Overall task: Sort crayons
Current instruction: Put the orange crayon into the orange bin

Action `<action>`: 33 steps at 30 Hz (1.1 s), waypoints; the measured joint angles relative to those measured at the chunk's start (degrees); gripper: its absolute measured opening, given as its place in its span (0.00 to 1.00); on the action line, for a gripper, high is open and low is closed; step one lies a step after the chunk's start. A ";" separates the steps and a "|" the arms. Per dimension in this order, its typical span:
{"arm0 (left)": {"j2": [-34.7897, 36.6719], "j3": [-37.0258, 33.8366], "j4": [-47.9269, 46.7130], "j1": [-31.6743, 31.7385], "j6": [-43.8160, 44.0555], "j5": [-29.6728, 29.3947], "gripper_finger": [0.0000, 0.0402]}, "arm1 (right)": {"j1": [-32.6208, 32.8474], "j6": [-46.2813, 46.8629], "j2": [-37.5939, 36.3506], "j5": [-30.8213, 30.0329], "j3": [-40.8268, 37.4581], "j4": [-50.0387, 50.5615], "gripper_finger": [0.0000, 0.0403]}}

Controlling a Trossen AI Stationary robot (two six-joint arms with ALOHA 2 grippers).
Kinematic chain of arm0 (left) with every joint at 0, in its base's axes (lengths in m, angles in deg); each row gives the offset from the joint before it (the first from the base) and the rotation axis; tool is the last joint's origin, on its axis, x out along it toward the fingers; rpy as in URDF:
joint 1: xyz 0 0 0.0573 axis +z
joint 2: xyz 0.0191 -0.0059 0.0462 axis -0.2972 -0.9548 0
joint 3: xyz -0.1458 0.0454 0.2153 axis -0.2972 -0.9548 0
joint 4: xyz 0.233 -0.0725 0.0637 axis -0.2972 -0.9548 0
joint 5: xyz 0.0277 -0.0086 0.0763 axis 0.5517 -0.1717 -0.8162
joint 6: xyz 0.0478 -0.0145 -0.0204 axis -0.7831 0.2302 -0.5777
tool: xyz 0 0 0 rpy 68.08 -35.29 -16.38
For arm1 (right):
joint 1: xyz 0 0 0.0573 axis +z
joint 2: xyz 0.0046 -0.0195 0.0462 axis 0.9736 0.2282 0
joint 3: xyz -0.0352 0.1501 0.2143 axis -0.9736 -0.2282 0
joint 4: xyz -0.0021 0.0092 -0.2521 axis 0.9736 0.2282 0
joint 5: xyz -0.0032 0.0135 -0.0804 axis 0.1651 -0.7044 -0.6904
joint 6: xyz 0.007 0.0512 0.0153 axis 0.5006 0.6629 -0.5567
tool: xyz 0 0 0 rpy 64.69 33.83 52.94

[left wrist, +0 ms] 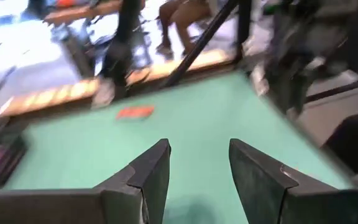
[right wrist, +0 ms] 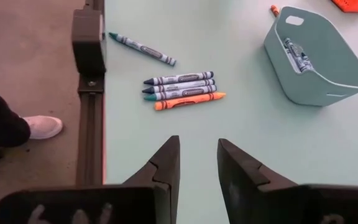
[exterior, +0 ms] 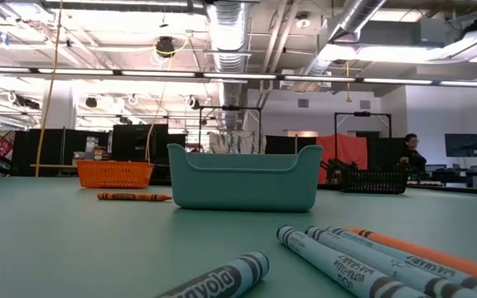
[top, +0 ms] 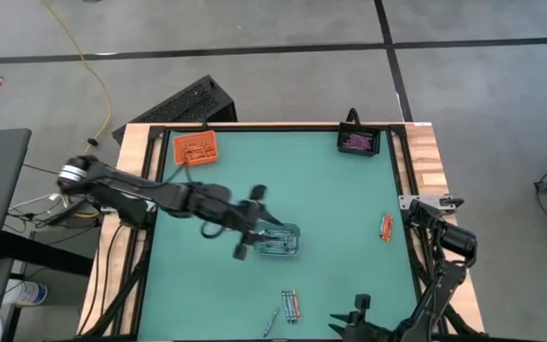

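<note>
Sorting from: the pale-green tray (top: 281,241) mid-table is my landmark.
Crayons: I see a cluster (top: 291,305) of waxy paper-wrapped sticks, several grey-blue and one orange, just nearside of the tray; more orange ones (top: 385,225) lie well to its right.
Long axis: the cluster runs toward the tray.
Right gripper (right wrist: 197,163): nearer the cluster, fingers spread, empty.
Left gripper (left wrist: 197,168): above the tray, fingers apart, holding nothing.

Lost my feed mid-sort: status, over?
Left hand open, empty, over pale-green plastic bin. Right hand open, parked at table edge. Loose paper-wrapped wax crayons on mat. Nothing blocking.
</note>
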 joint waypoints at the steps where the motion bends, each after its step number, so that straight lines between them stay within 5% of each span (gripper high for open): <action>1: 2.40 -3.15 -0.36 0.23 0.27 -1.75 0.39 | -0.16 -0.05 0.00 -0.02 0.00 0.21 0.25; 6: 11.01 -15.50 -4.90 2.52 1.60 -10.86 0.39 | -0.95 -0.09 0.00 -0.02 0.00 0.63 0.25; 14: 12.93 -26.94 -12.40 4.05 11.07 -7.70 0.39 | -1.37 0.17 0.00 0.30 0.00 0.47 0.25; 33: -7.97 -28.15 -9.63 2.01 14.14 -9.81 0.37 | -2.25 0.50 0.00 1.45 0.00 -0.02 0.25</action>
